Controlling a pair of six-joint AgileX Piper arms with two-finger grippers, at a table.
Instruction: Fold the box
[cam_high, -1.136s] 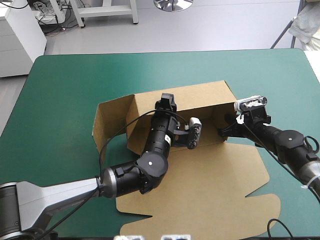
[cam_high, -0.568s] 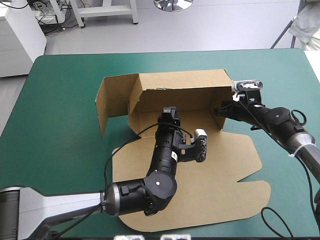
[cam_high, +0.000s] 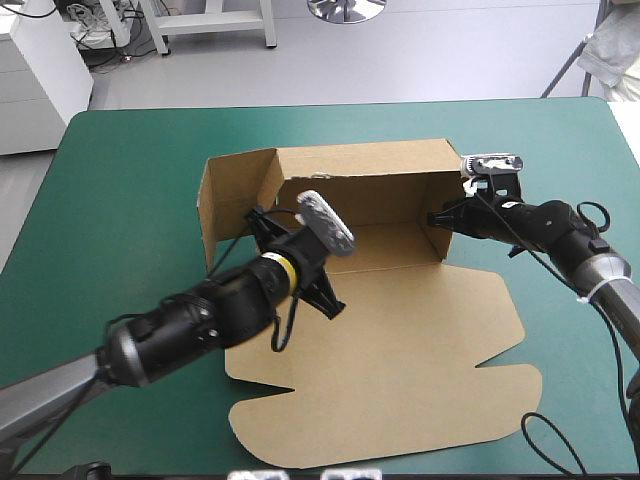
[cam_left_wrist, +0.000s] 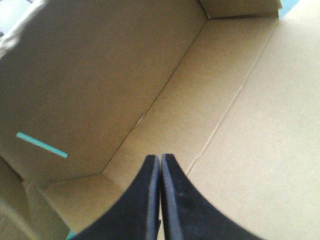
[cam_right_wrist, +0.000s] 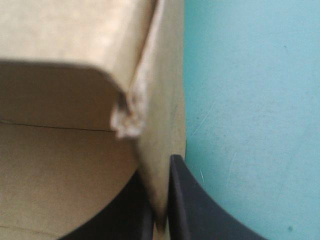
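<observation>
The left gripper (cam_left_wrist: 160, 159) had its black fingers pressed together into one point, holding nothing. The tip hung over the crease where the box floor met the flat front panel (cam_high: 400, 340), near the box's left end. Just before, this arm had reached straight in from the front, across the flat board. It now came in at a slant from the table's near left, over the board's back left corner, with its wrist turned.

The right gripper (cam_high: 437, 219) pinched the right end wall (cam_right_wrist: 167, 75), the board caught between its fingers, just as before.

The brown box (cam_high: 330, 245) sat mid-table on the teal-green cover (cam_high: 120, 180), in much the same place as before. Its back wall (cam_high: 365, 180) stood upright and its left end flap (cam_high: 232, 205) stood angled outward. The front panel lay flat toward the near edge.
</observation>
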